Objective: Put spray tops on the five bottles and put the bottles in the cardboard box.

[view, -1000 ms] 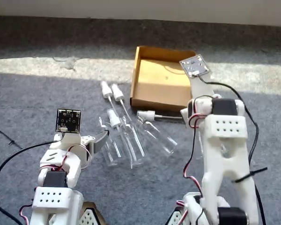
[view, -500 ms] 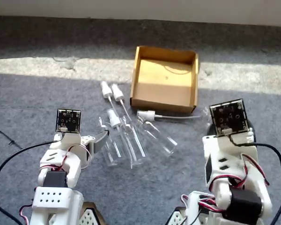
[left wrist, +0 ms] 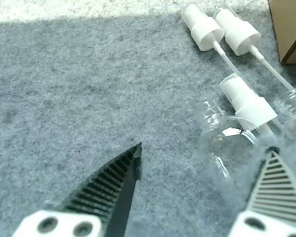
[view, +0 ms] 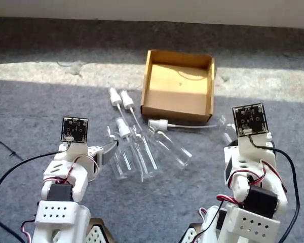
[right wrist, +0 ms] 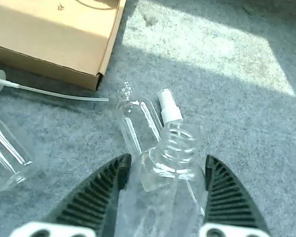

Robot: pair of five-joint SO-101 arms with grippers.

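The cardboard box [view: 177,112] lies open at the back centre. Several clear bottles [view: 137,152] lie side by side in front of it, with loose white spray tops [view: 120,98] beside them. My left gripper [left wrist: 205,149] is open low over the carpet; one bottle [left wrist: 226,148] with a spray top [left wrist: 246,102] at its neck lies between its fingers, near one of them. My right gripper [right wrist: 166,158] is shut on a clear bottle [right wrist: 165,173] without a top, neck pointing away. Beyond it lie another bottle [right wrist: 135,123] and a small spray top [right wrist: 168,106].
Grey carpet [view: 50,101] covers the whole area, with a sunlit band across the back. A spray top with a long dip tube [view: 182,126] lies along the box's front wall. Black cables trail from both arms near the front edge.
The right arm pulled back from over the box to the front right. The left arm and the bottles at the centre stayed still.
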